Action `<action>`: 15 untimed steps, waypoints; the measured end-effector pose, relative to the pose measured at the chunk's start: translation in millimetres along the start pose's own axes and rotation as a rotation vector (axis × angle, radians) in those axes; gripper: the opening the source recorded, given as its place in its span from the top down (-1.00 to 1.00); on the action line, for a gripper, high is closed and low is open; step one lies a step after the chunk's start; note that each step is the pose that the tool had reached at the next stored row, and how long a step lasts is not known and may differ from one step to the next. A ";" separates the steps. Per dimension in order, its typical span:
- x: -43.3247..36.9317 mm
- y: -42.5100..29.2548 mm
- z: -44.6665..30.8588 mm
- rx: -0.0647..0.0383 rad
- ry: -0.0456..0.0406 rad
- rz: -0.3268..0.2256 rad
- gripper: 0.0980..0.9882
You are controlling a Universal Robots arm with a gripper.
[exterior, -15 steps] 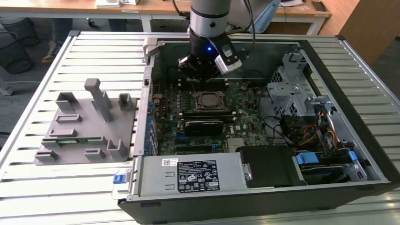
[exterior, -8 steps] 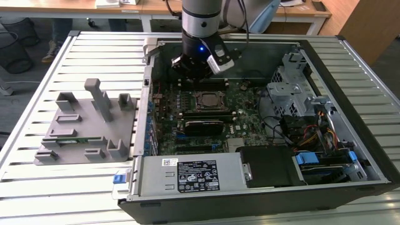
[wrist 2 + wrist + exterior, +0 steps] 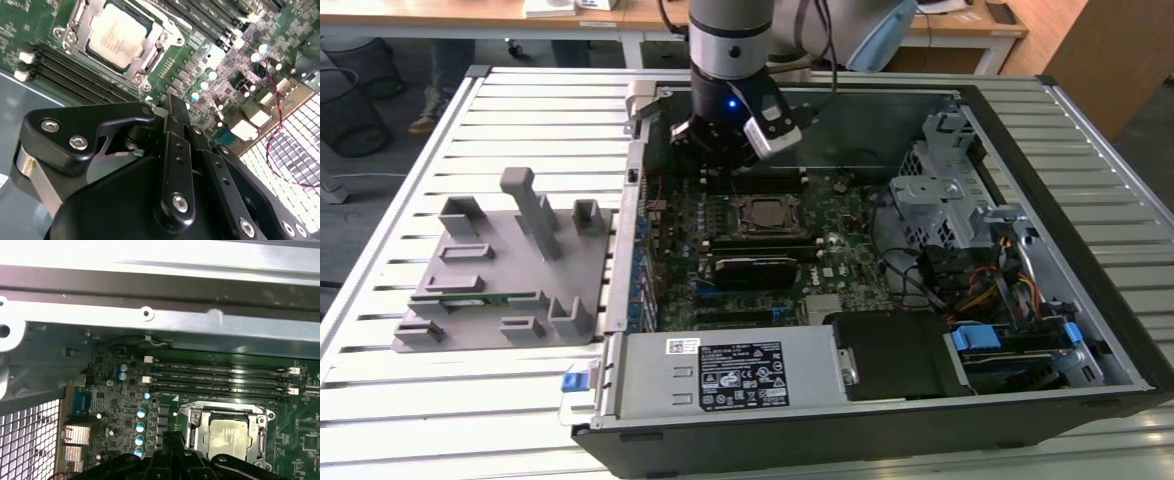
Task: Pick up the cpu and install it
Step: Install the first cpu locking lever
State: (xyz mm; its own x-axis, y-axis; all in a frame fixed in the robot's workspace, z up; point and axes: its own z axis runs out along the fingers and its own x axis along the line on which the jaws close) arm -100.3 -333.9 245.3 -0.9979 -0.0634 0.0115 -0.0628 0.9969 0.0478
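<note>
The cpu (image 3: 117, 34) sits in the motherboard socket (image 3: 766, 216) inside the open computer case (image 3: 1067, 250). The gripper (image 3: 720, 165) hangs just beside the socket, above the board; it is pressed together, with nothing in it.

**Robot arm: silver and black, with a bolted black gripper**

The arm (image 3: 727, 45) is a silver-grey cylinder with a black lower section carrying a small blue light. A white-edged block sits at its wrist. The gripper (image 3: 170, 112) is matte black, with angular linkages fastened by silver screws.
</note>
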 end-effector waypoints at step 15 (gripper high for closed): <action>6.8 21.3 -1.6 0.000 -0.0001 0.000 0.97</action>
State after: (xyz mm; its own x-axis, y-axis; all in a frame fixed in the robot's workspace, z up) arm -108.4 -313.2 248.0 -0.9979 -0.0634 0.0114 -0.0628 0.9969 0.0478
